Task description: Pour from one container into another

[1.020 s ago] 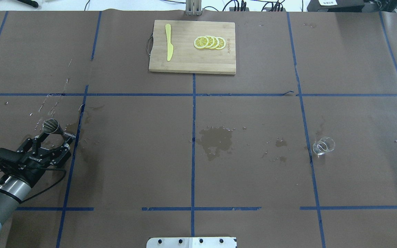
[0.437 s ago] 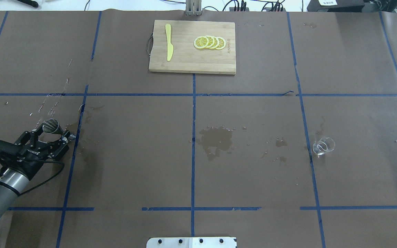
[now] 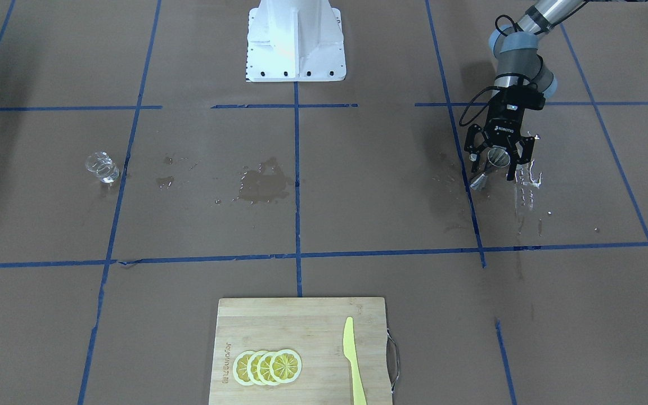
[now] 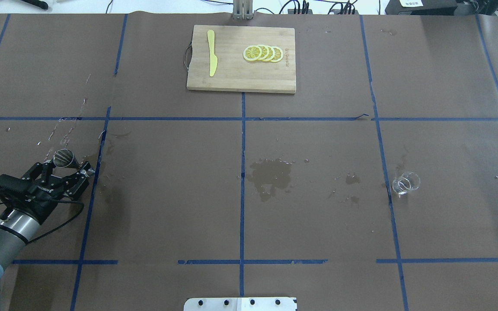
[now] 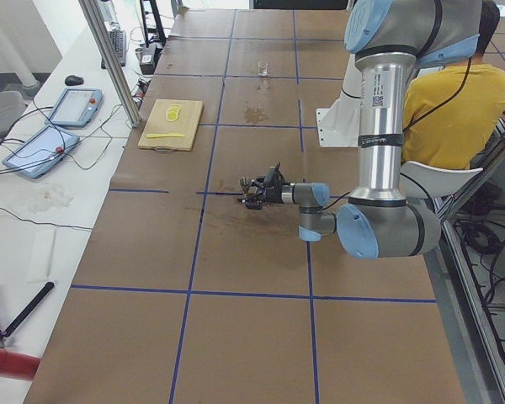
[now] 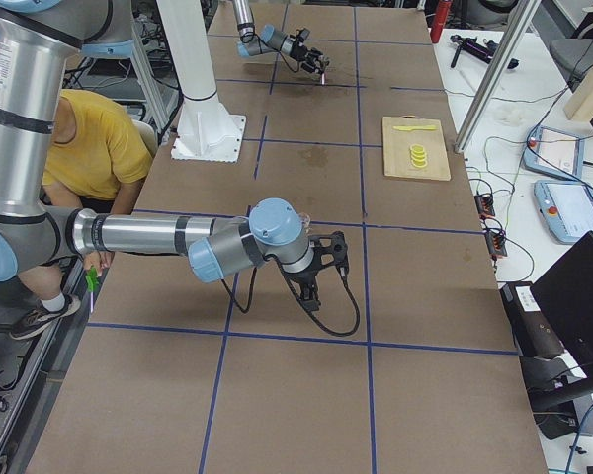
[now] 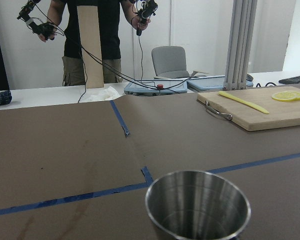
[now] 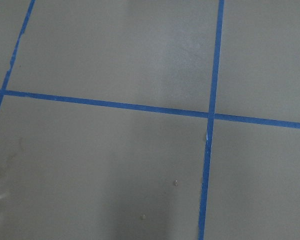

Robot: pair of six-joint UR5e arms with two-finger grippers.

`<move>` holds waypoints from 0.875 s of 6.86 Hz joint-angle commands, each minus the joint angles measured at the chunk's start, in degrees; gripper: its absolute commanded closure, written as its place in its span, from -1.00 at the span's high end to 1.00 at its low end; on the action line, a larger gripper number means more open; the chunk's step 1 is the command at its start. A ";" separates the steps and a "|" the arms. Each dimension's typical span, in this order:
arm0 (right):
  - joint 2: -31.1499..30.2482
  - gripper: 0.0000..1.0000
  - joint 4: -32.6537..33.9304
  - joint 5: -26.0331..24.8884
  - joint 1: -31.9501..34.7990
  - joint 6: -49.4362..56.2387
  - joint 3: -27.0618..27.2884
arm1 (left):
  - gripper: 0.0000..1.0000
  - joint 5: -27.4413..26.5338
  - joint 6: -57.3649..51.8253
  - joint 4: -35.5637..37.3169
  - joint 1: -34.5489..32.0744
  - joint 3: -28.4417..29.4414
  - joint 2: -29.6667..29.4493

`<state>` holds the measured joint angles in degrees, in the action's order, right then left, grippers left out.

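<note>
**Left gripper spread around the jigger, glass cup standing far off**

You are looking at the left gripper (image 4: 69, 167) reaching in low over the brown paper-covered table (image 4: 167, 207), with its two black fingers (image 4: 85, 169) spread wide. The small silvery steel hourglass-shaped jigger (image 4: 64, 158) is standing upright between those fingers. From the front you are seeing a gap on either side of it, so nothing is pinching it. In the left wrist view the jigger's open upper cone is filling the bottom of the frame and showing bare shiny steel inside. Small water droplets (image 4: 65, 131) are glinting on the paper just beyond the jigger.

The small clear thick-walled glass cup (image 4: 406, 182) is sitting upright on the robot's right side of the table, well apart from the jigger and just beside a blue tape line (image 4: 385, 164). A dark wet patch (image 4: 270, 173) is lying on the paper between the two containers.

You are seeing the right gripper (image 6: 314, 281) only from the table's right end, where it is pointing down at the paper. Its fingers are wide apart.

At the far edge, a rectangular wooden cutting board (image 4: 240, 75) is carrying a fan of yellow lemon slices (image 4: 263, 53) and a pale yellow plastic knife (image 4: 211, 54).
</note>
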<state>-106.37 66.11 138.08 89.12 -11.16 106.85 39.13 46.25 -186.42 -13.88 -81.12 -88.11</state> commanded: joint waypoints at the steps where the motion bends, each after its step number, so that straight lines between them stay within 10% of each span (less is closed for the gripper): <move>1: 0.11 1.00 0.07 0.00 0.00 0.00 -0.07 | 0.56 0.07 -0.02 0.00 0.26 0.27 -0.22; 6: 0.11 1.00 0.07 0.00 0.00 0.00 -0.07 | 0.14 0.07 -0.02 0.00 0.70 0.53 -0.57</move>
<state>-106.26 66.18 138.08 89.12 -11.16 106.81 39.20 46.23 -186.42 -13.26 -80.57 -88.65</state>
